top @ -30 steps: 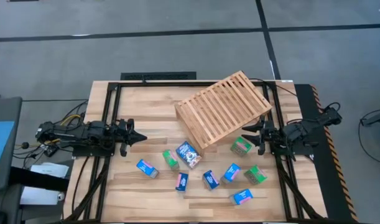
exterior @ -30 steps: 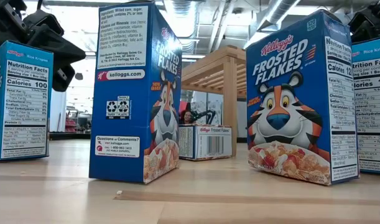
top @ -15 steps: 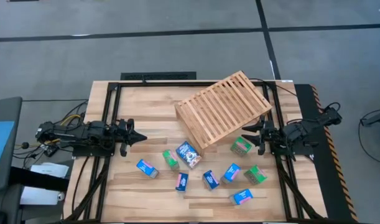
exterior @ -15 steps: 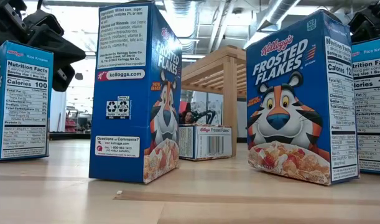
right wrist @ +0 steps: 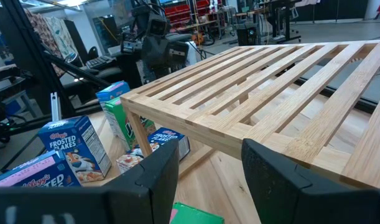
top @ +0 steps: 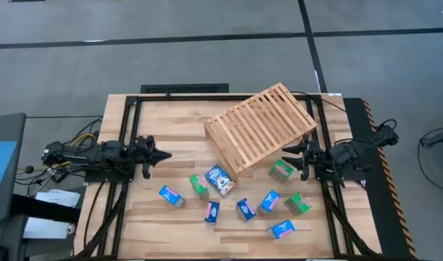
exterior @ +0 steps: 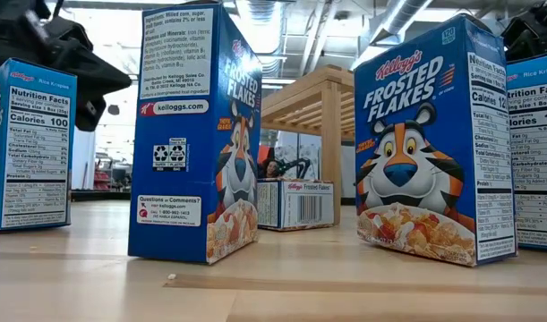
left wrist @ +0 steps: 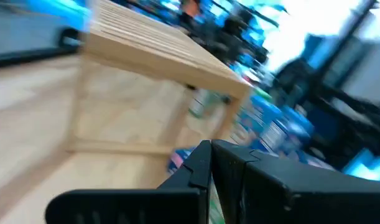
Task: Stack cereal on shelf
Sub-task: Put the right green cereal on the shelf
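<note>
The shelf [top: 261,127], a light-wood slatted rack, stands on its legs at the table's far middle. Several small cereal boxes lie scattered in front of it: blue ones [top: 220,179] [top: 172,196] [top: 283,229] and green ones [top: 281,170] [top: 298,204]. In the low view, blue boxes [exterior: 197,134] [exterior: 434,143] stand upright on the planks. My left gripper [top: 167,154] is shut at the table's left side, pointing level toward the boxes, and holds nothing. My right gripper [top: 288,157] is open at the right side, beside the shelf's near corner and over a green box [right wrist: 196,214].
A black frame [top: 185,90] runs along the table's far edge and sides. Bare planks [top: 170,123] lie between the left gripper and the shelf. The room beyond holds racks and other machines [right wrist: 152,37].
My left gripper has turned a little toward the table's far edge while staying shut and in the same place. The right gripper, the boxes and the shelf have kept still.
</note>
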Controlling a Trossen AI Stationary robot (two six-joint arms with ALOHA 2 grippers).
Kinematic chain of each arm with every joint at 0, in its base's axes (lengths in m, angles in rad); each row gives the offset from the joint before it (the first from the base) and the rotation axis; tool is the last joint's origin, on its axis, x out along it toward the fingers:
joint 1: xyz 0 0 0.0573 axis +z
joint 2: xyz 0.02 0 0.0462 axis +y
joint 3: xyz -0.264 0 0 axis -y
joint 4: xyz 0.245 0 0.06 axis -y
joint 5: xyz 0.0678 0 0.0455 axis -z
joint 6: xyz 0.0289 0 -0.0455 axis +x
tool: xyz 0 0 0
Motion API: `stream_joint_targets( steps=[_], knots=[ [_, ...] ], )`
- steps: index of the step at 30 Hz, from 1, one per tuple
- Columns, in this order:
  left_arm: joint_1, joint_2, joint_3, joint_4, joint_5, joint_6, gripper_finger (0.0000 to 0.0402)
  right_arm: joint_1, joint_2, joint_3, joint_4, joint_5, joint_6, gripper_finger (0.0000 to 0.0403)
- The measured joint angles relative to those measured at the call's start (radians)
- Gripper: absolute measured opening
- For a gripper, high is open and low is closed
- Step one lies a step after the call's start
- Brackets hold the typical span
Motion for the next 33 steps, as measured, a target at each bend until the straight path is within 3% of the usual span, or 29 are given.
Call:
stream_joint_targets(
  steps=[6, 12, 18, 25, 33],
  knots=[
    [0.0, -0.001, 0.0, 0.218, -0.311, -0.277, 0.0, -0.002, 0.0, -0.006, 0.066, 0.0, 0.0, 0.02],
    [0.001, 0.0, 0.0, 0.271, -0.545, -0.399, 0.0, -0.002, 0.0, -0.005, 0.34, 0.0, 0.001, 0.02],
    [0.001, 0.0, 0.0, 0.272, -0.593, -0.44, 0.0, 0.0, 0.0, -0.004, 0.544, -0.001, 0.001, 0.02],
    [0.0, 0.0, 0.0, 0.259, -0.662, -0.443, 0.0, 0.0, -0.001, -0.003, 0.617, -0.002, 0.107, 0.02],
    [0.0, 0.0, 0.0, 0.262, -0.715, -0.447, 0.0, 0.0, -0.002, -0.001, 0.759, -0.006, 0.08, 0.02]
  ],
)
